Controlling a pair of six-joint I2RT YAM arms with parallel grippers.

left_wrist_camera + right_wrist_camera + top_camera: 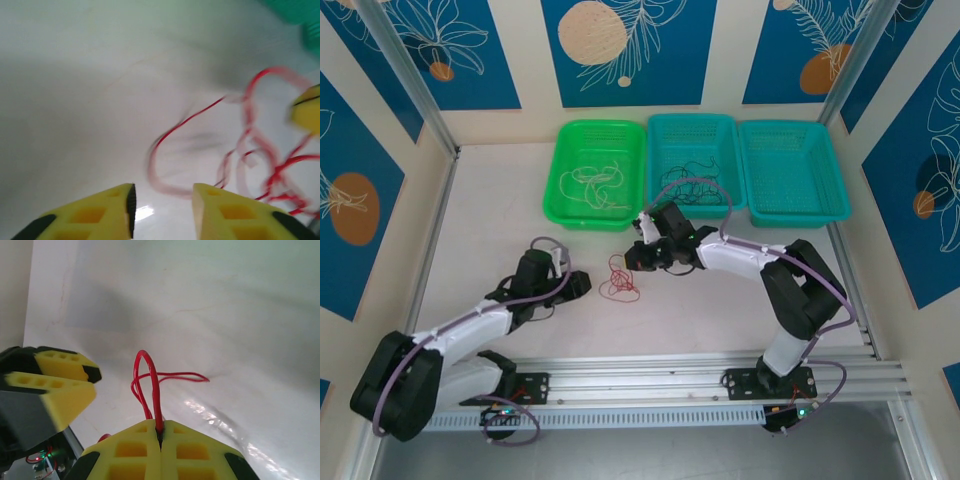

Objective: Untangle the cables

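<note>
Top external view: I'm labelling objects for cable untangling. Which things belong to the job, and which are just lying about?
Job: red cables, cream cables, black cables, right gripper (jaws shut on a red cable), left gripper.
Lying about: green basket, middle teal basket, right teal basket, mounting rail.

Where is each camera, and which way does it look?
Top: above and behind, looking down on left arm, right arm, baskets.
Left wrist: on that arm, looking past open left fingers at red cables.
Right wrist: on that arm, past shut right fingers pinching a red cable, toward left fingers.
All share the red cables.
</note>
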